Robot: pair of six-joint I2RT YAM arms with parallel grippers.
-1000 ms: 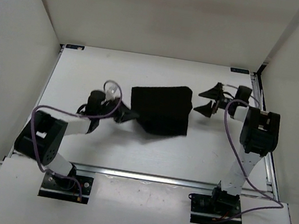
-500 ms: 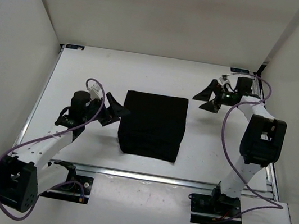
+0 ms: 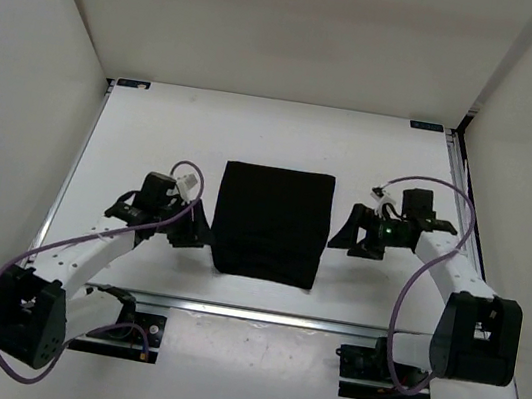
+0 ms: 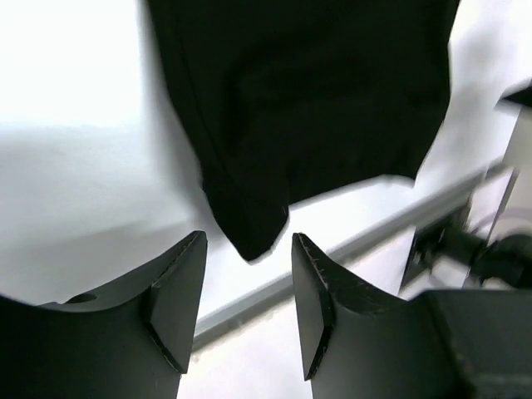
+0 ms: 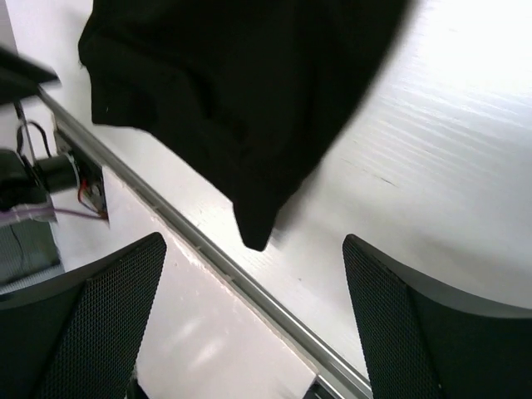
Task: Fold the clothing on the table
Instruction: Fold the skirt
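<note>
clothing [image 3: 272, 223] unmoved; left gripper [image 3: 198, 234] and right gripper [image 3: 348, 241], both parted and empty, have drawn beside it.

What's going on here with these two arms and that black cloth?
Two robot arms are folding a black piece of clothing on a white table. At this moment the clothing lies flat in the middle of the table as a tidy, roughly square shape. The left gripper is beside its near left corner and the right gripper is just off its right edge. Both have their jaws open and neither is holding the fabric.
</note>
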